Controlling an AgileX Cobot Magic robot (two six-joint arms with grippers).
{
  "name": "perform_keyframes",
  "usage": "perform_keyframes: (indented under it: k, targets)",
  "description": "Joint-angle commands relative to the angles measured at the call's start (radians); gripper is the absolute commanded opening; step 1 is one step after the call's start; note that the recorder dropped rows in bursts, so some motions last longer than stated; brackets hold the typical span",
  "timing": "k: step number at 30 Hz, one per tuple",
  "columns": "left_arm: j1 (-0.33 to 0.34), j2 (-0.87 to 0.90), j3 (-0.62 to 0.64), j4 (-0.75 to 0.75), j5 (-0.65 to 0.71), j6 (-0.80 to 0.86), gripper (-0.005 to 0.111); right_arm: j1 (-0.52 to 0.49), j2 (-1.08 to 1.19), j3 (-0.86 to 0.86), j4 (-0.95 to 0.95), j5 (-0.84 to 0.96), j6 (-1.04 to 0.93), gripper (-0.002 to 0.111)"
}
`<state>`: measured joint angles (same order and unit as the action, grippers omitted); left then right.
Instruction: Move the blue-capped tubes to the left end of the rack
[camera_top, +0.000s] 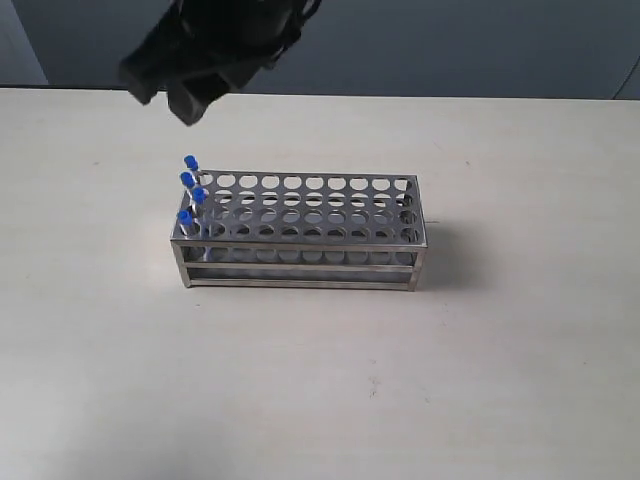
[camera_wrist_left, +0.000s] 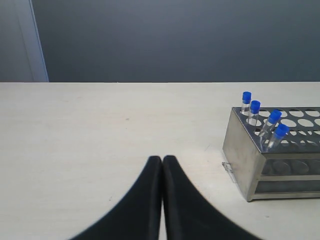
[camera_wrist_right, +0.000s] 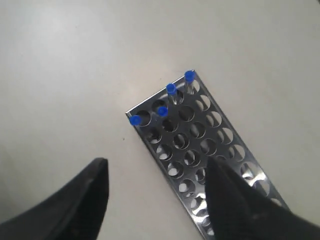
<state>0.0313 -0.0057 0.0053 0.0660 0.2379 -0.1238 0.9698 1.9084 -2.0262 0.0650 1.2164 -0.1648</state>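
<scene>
The steel rack stands mid-table. Four blue-capped tubes stand in the holes at its left end, slightly tilted. From the left wrist view, the rack and its tubes are off to one side. My left gripper is shut and empty over bare table, well apart from the rack. My right gripper is open and empty, high above the rack. One of its fingers hangs over the holes away from the tubes. A dark blurred arm part hangs at the exterior view's top; it is my right gripper.
The pale table runs out on every side of the rack. A dark grey wall stands behind the far edge. All the rack's other holes hold nothing.
</scene>
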Motion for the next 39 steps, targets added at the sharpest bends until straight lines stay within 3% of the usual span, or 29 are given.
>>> perform_keyframes:
  k: [1,5,6,16,27,31,33,36,39]
  targets:
    - [-0.006,0.006,-0.005,0.002,-0.007,0.001,0.001,-0.002,-0.15,-0.003,-0.011,0.005,0.008,0.041]
    - [-0.006,0.006,-0.005,0.002,-0.007,0.001,0.001,-0.002,-0.276,-0.003,-0.027,0.005,0.012,0.003]
    - [-0.006,0.006,-0.005,0.002,-0.007,0.001,0.001,-0.002,-0.312,-0.003,-0.045,0.005,0.037,0.0]
    - [-0.006,0.006,-0.005,0.002,-0.007,0.001,0.001,-0.002,-0.496,0.06,-0.027,0.005,0.097,-0.001]
    - [-0.006,0.006,-0.005,0.002,-0.007,0.001,0.001,-0.017,-0.576,0.107,-0.278,0.005,0.21,-0.001]
    - [-0.006,0.006,-0.005,0.002,-0.007,0.001,0.001,-0.146,-0.67,0.217,-0.178,-0.054,0.209,-0.001]
    - [-0.006,0.006,-0.005,0.002,-0.007,0.001,0.001,-0.286,-0.75,0.343,-0.083,-0.142,0.209,-0.001]
    - [-0.006,0.006,-0.005,0.002,-0.007,0.001,0.001,-0.54,-0.915,0.703,0.13,-0.375,0.081,-0.001]
    - [-0.006,0.006,-0.005,0.002,-0.007,0.001,0.001,-0.706,-1.089,1.037,0.346,-0.613,-0.087,-0.001]
